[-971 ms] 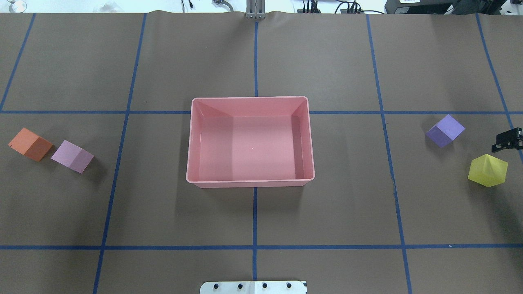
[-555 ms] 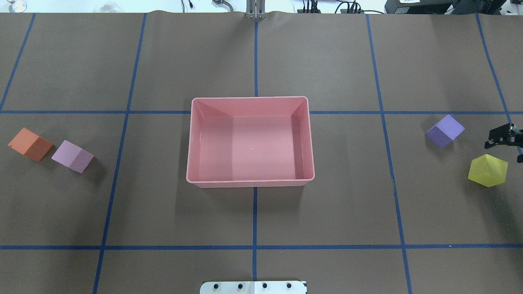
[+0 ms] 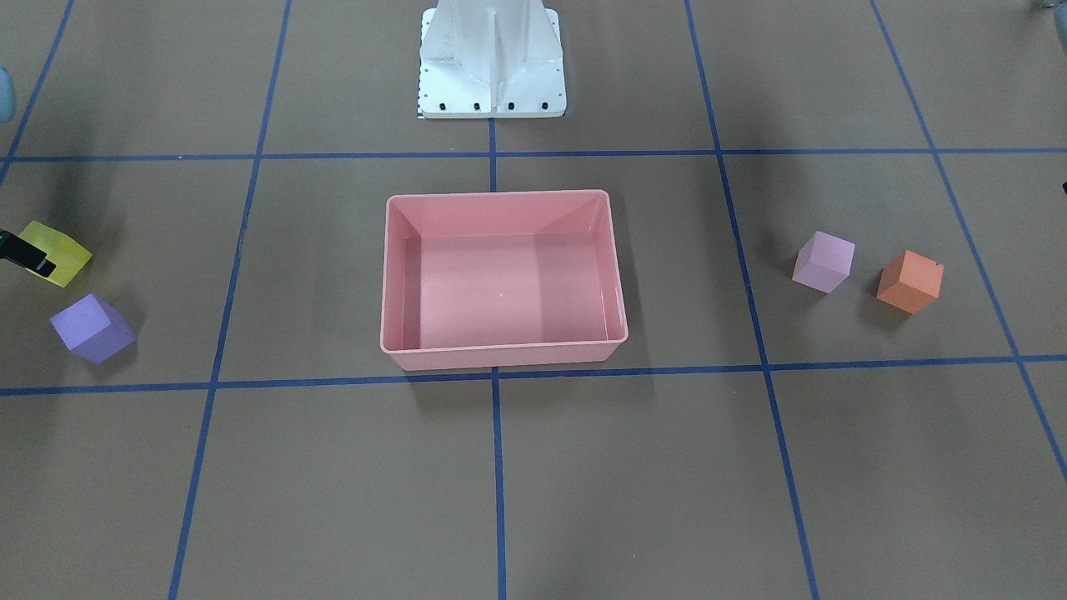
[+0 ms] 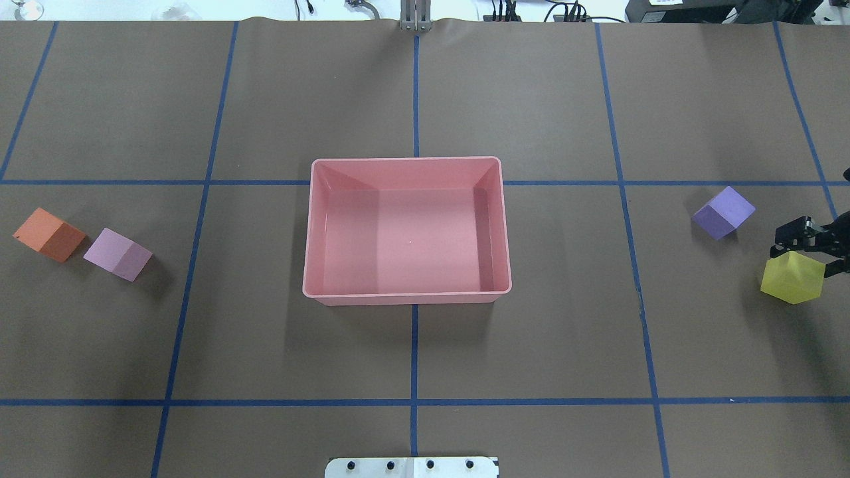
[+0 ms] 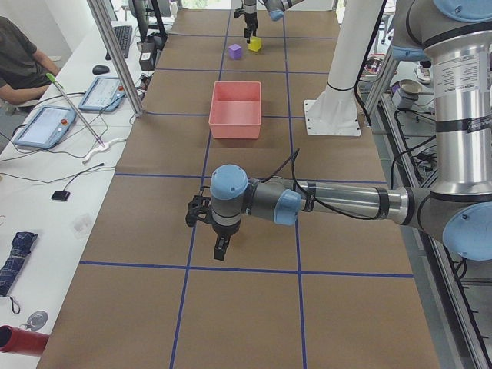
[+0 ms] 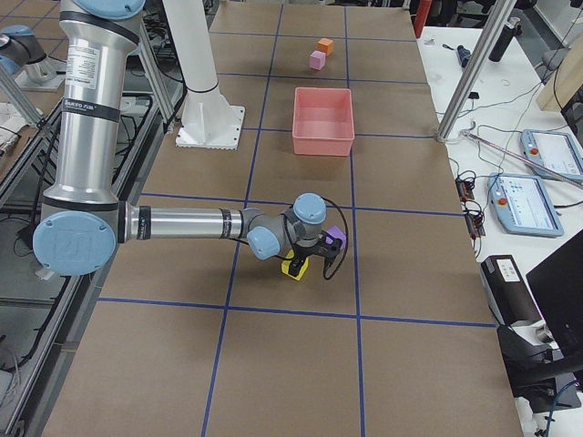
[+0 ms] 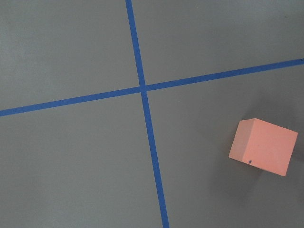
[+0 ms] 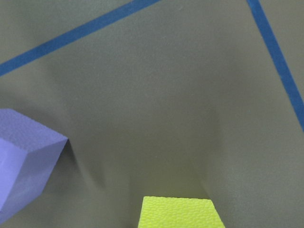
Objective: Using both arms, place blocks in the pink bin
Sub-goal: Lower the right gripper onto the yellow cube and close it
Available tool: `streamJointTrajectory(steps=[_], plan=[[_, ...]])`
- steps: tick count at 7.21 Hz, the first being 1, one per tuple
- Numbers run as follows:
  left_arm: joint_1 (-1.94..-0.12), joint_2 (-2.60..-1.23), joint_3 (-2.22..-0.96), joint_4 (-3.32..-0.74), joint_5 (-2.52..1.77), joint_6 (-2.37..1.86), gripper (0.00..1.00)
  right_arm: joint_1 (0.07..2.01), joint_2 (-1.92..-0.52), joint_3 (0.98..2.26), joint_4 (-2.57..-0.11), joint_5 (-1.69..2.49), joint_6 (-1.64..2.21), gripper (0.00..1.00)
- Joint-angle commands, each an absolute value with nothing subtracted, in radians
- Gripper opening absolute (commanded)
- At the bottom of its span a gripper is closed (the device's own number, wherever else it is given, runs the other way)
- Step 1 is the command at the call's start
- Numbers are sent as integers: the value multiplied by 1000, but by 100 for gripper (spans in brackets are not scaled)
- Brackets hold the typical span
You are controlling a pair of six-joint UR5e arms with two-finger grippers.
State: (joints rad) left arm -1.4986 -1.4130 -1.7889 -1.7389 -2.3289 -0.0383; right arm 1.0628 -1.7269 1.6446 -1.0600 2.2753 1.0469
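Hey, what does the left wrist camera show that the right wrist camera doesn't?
Only the left wrist view has the small matte orange cube, near a tape crossing. Only the right wrist view has the small matte purple cube at its left edge and the small matte yellow cube at the bottom edge. Both show the brown paper table cover and blue tape lines.

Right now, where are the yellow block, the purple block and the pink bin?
yellow block (image 4: 791, 285), overhead exterior view, lower visible face.
purple block (image 4: 730, 204), overhead exterior view, top face.
pink bin (image 4: 408, 242), overhead exterior view, bare floor.
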Motion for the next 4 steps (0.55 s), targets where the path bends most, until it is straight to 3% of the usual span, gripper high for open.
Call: streamJointTrajectory(steps=[1,2,3,4], plan=[[-1499,-1411,-1793,-1740,-2330,-38,100,1037,-1736,1646,-1060,2261,1039,61],[-1497,-1411,-1795,-1738,-2332,-40,100,1037,-1738,1649,-1060,2261,1039,6],[-1494,-1417,-1801,-1741,-2335,-101,100,1038,-1736,1660,-1060,2269,1037,0],[-1455,-1436,-1801,-1797,-2377,-221,100,1046,-1740,1734,-1072,2281,1042,0]])
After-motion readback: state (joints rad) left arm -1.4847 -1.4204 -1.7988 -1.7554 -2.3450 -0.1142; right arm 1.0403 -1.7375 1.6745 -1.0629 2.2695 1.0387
